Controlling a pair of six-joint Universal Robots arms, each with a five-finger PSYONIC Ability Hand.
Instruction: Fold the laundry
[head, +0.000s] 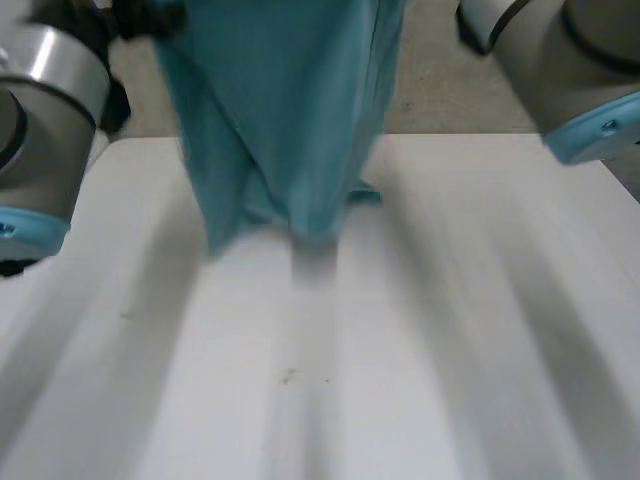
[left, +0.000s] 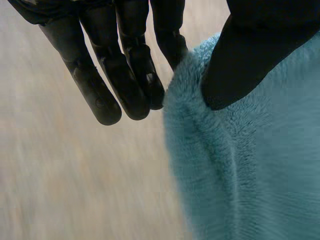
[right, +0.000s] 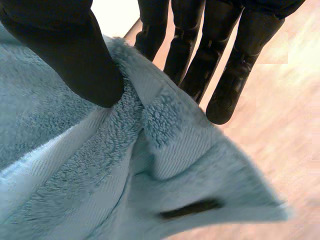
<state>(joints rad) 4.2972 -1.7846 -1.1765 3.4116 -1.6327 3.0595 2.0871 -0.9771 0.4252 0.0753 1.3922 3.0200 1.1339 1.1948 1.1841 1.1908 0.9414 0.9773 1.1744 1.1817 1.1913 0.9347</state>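
With fingers (left: 132, 75) of left hand (left: 260, 55) and right hand (right: 65, 50) pinching the top of the blue towel (head: 290, 130), lower evenly to lay its hem (head: 305, 230) flat on the desk (head: 480, 340).

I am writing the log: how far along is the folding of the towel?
Done: the blue towel is lifted and hangs over the white table. In hand: the left hand and the right hand each pinch its top between thumb and fingers. Left: no neat fold shows yet; laying it down and folding remain.
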